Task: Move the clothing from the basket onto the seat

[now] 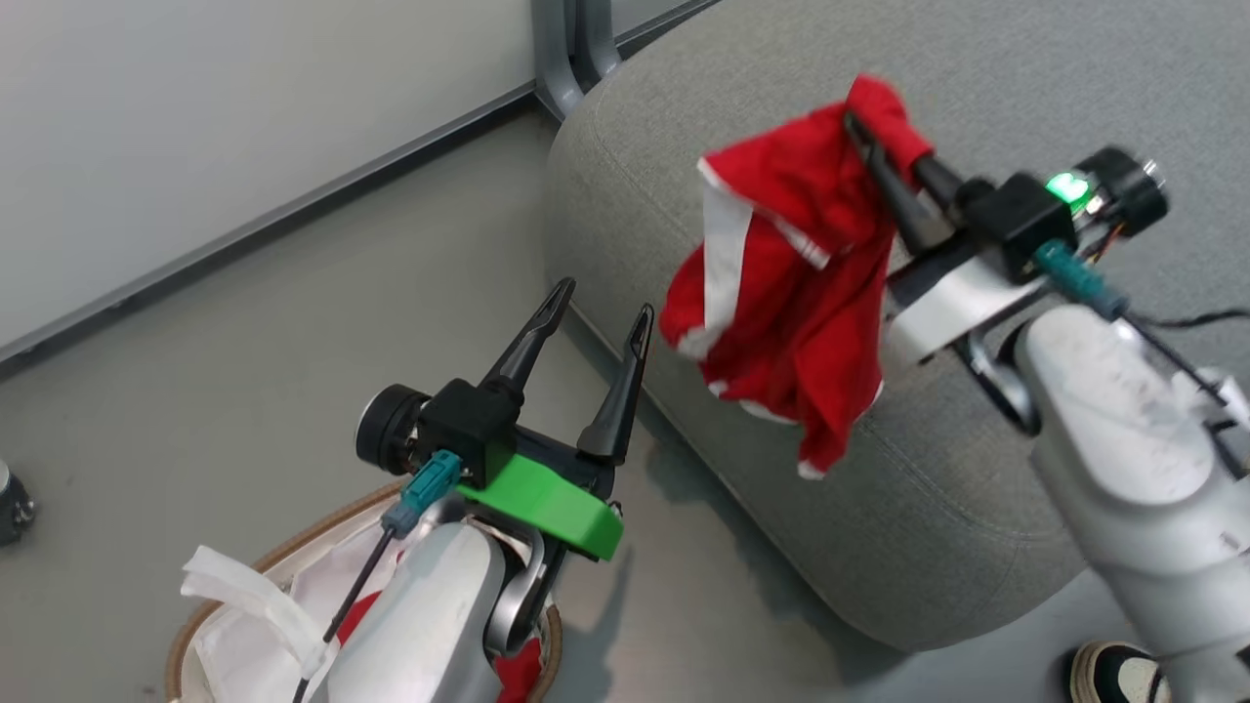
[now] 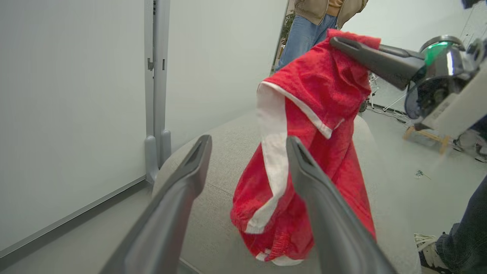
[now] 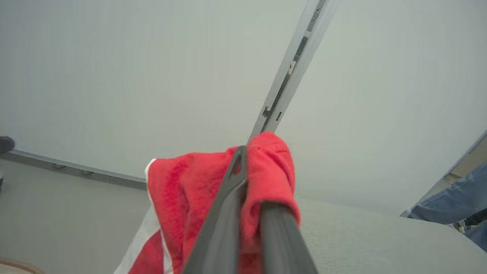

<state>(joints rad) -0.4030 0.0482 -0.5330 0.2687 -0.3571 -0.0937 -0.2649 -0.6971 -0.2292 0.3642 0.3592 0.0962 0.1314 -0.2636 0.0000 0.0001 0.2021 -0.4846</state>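
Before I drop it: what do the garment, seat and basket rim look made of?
Garment: soft matte red cloth with white panels, perhaps terry or knit; it hangs limp from the right gripper. Seat: grey woven upholstery, matte, with visible weave and a stitched seam. Basket rim: brown, seemingly woven fibre; too little shows to be sure.

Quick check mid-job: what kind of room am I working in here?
Probably an indoor lab or office test space rather than a home: plain white partition panels on a grey metal post, a smooth grey floor, and a large grey woven-fabric sofa seat.
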